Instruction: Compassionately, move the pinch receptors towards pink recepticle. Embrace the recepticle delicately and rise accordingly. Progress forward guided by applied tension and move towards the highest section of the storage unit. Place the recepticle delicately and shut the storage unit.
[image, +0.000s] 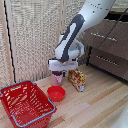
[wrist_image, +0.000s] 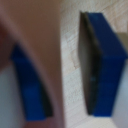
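You see the white and grey robot arm (image: 75, 32) reaching down from the top of the exterior view to a point near the back edge of the light wooden table (image: 100, 107), just in front of the pale woven-slat wall panels (image: 35, 35). Its wide white gripper block carries the two short blue-tipped fingers, the pinch receptors (image: 58, 75), directly over the small dusty-pink mug (image: 56, 78).

In the wrist view, you find the mug's pink wall (wrist_image: 35, 45) running between the two blue fingertips (wrist_image: 107, 60). One tip lies inside against the wall; the other stands outside it with a strip of table visible between. The fingers (wrist_image: 27, 90) are set at a narrow spread straddling the mug wall; you cannot tell whether they are pressing it.

The mug stands upright on the table. The low bright-red bowl (image: 56, 93) sits just in front of it. A small box printed in yellow and red (image: 76, 79) stands just beside the mug, towards the exterior view's right; its printing is too blurred to read. The big red basket with a blue-grey rim (image: 26, 104) occupies the front corner at the exterior view's left.

The large dark brown wooden dresser (image: 107, 47) stands at the exterior view's right, its thin silver bar handles (image: 104, 35) visible on the drawer fronts.
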